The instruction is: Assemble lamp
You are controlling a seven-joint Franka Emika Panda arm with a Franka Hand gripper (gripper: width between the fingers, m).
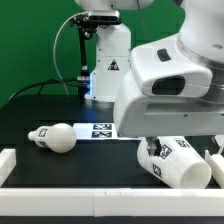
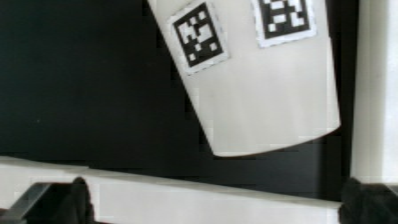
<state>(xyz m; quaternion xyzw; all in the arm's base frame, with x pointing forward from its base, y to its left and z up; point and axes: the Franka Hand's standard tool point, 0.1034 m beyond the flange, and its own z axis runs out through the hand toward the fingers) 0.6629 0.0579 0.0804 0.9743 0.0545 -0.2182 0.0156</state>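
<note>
Lying on its side on the table, toward the exterior view's left: bulb. Just beside it, to the right and slightly behind: marker board. Farther right, nearer the front edge, under the arm: shade, also on its side.

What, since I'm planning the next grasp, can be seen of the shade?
The shade is matte white, plastic by its look, tapered like a bucket, with black-and-white square tags on its wall. It lies on its side on the black table, at the exterior view's right, partly hidden under the arm. Only the table seems to touch it; the open gripper hangs clear of it.
</note>
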